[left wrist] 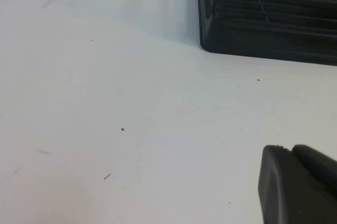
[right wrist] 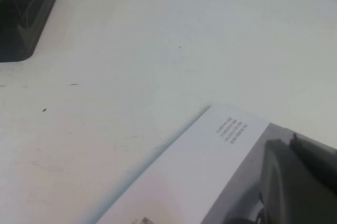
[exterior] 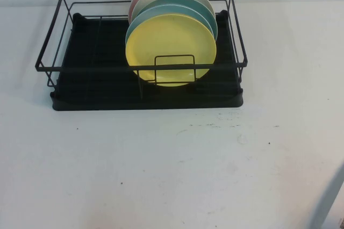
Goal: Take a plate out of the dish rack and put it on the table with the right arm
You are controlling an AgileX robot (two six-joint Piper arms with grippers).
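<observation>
The yellow plate [exterior: 171, 47] stands upright at the front of a row of plates in the black wire dish rack [exterior: 59, 68] at the back of the white table [exterior: 161, 164]. Neither gripper shows in the high view. My left gripper [left wrist: 288, 150] hovers low over bare table near the rack's corner [left wrist: 263, 40], fingers together and empty. My right gripper [right wrist: 289, 142] is also shut and empty, above a flat white-and-grey printed object [right wrist: 210, 166], well away from the rack's corner [right wrist: 26, 19].
Behind the yellow plate stand a light blue plate [exterior: 141, 20], a teal plate [exterior: 200, 4], a pale one and a pink one [exterior: 134, 3]. A pale grey shape [exterior: 328, 199] crosses the high view's bottom right corner. The table in front of the rack is bare.
</observation>
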